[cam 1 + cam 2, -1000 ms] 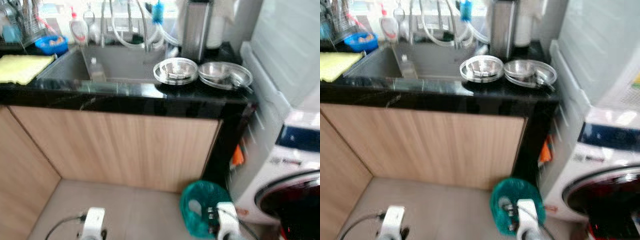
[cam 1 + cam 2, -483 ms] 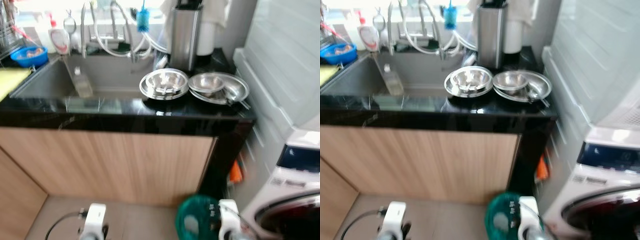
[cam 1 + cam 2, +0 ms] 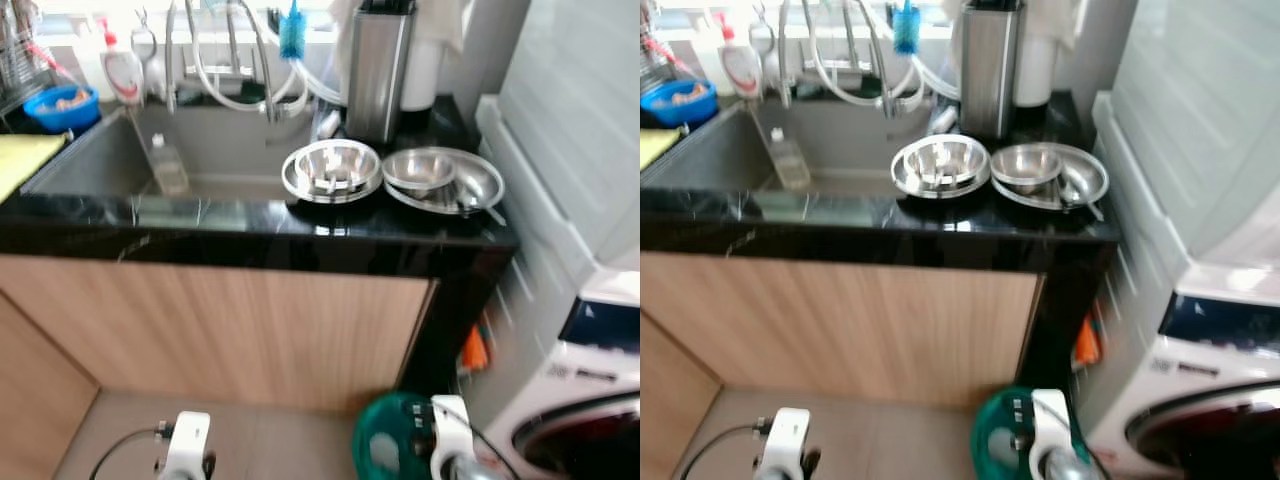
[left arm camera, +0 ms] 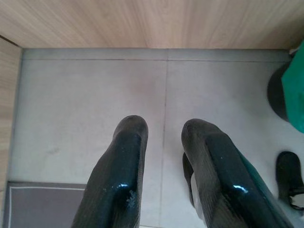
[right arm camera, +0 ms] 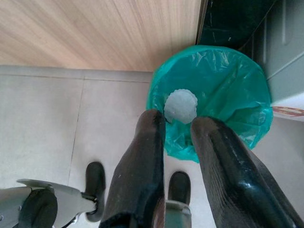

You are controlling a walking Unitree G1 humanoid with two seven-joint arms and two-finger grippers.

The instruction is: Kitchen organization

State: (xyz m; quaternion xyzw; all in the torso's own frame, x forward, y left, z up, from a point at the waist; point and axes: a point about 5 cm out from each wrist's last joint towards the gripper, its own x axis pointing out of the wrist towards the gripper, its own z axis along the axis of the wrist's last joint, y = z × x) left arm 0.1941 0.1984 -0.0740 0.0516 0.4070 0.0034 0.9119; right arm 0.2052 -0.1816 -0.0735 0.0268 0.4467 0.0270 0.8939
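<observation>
A steel bowl [image 3: 332, 170] with small pieces inside sits on the black countertop [image 3: 240, 218], right of the sink [image 3: 110, 160]. Beside it lies a steel plate [image 3: 470, 190] carrying a smaller bowl [image 3: 418, 168] and a spoon. Both arms hang low before the cabinet. My left gripper [image 4: 164, 128] is open above the grey floor tiles with nothing between its fingers. My right gripper [image 5: 178, 121] is open too, hanging over a green-bagged bin [image 5: 213, 90] that has a white lump inside.
A steel canister [image 3: 378, 65], taps and hoses stand behind the sink. A blue bowl [image 3: 62, 105], a soap bottle [image 3: 120, 72] and a yellow cloth [image 3: 15, 160] are at the left. A washing machine [image 3: 585, 410] stands at the right, wood cabinet fronts [image 3: 250, 330] ahead.
The whole picture has shifted, so the camera has turned towards the right end of the counter and come a little nearer. Bowls and plate stay put; both arms still hang.
</observation>
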